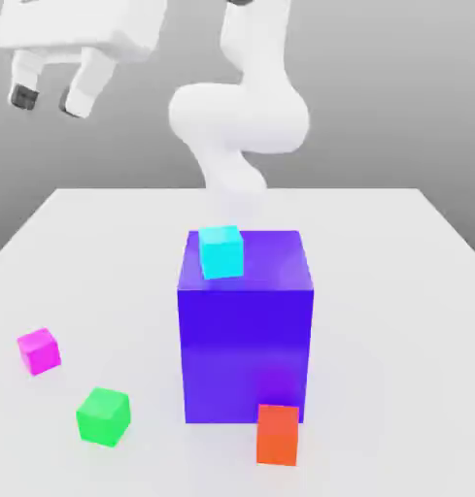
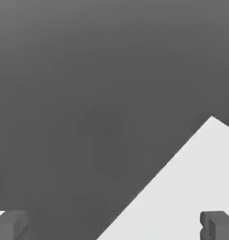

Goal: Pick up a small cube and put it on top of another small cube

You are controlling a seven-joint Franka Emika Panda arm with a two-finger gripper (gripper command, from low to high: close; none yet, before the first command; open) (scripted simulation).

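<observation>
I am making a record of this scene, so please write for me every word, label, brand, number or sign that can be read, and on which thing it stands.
There are none to read: the blue block, the cyan cube, the pink cube, the green cube, the orange-red cube and the table show plain surfaces.

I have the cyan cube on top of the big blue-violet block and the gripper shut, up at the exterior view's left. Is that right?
Not quite: the gripper is open, as the exterior view shows. The cyan cube is on the blue-violet block.
</observation>
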